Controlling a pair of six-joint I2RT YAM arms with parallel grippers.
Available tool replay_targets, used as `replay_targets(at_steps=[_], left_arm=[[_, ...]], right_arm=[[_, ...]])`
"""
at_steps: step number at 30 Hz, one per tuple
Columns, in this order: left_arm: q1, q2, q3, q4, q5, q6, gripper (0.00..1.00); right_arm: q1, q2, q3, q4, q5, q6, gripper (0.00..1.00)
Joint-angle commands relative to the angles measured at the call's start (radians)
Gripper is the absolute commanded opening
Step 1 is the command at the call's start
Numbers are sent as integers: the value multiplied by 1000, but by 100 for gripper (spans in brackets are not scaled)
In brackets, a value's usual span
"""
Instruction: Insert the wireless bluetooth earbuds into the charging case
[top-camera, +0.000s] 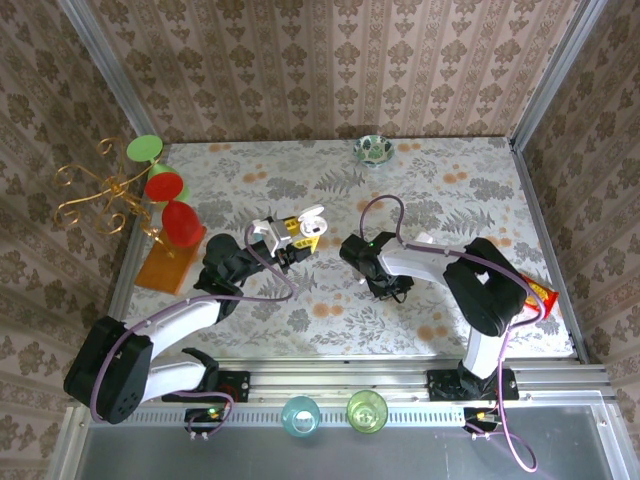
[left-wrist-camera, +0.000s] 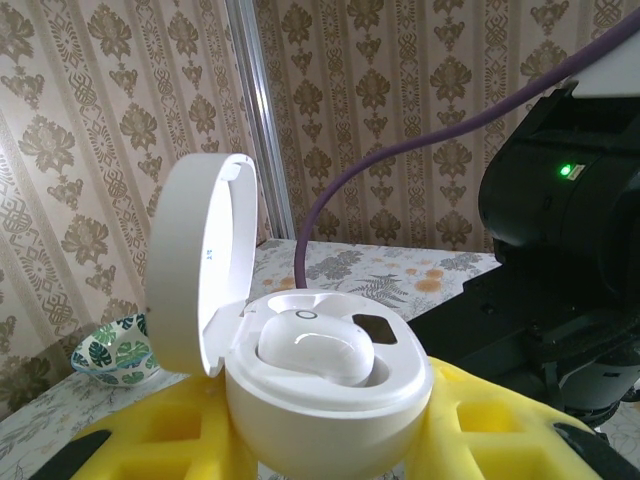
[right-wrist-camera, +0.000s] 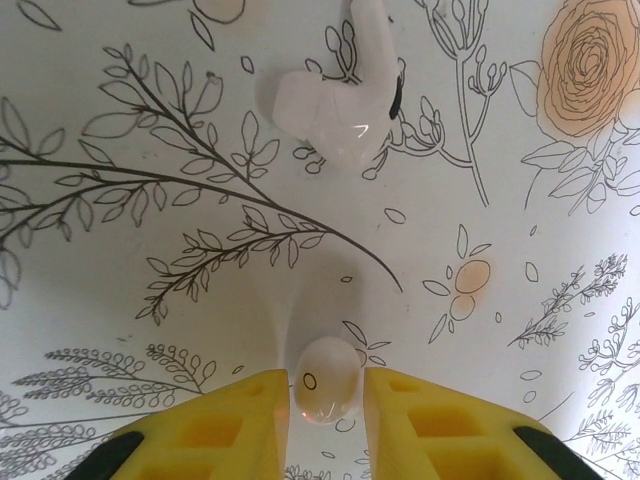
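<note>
My right gripper (right-wrist-camera: 327, 388) is closing on a white earbud (right-wrist-camera: 323, 372) low over the tabletop (right-wrist-camera: 120, 330), right of its centre. My left gripper (top-camera: 296, 233) clamps the open charging case (left-wrist-camera: 330, 405) in the air near the middle, lid (left-wrist-camera: 200, 265) up, with one seated bud (left-wrist-camera: 318, 345) already inside. The hold is my worry: the earbud is glossy and rounded and sits at the very fingertips, so it may squirt out on the lift. It may also twist and meet the free well the wrong way round. The raised lid and the seated bud crowd the approach, and the arms must come close together, so a knock could tilt the case in its grip. Another white glossy piece (right-wrist-camera: 335, 110) lies just beyond on the tabletop; what it is I cannot say. A patterned bowl (top-camera: 372, 150) at the far edge and a gold stand (top-camera: 95, 190) with coloured cups at the left edge are both well apart.
</note>
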Motion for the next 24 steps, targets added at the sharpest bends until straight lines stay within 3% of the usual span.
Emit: replay_targets(at_steps=[1,14,20,24], left_arm=[[7,-20,-10,6,5,14,21],[9,-27,-14,4,5,15,21],[9,-26,-11,-2,13,13,21],[9,-18,-4,0,13,13,21]], right_arm=[[11,22,26,-42,48,18,27],[17,42,29,-62,79,18,21],[12,-144,5,-24,6,0,19],[-6,-305,1,31,-137,-29,20]])
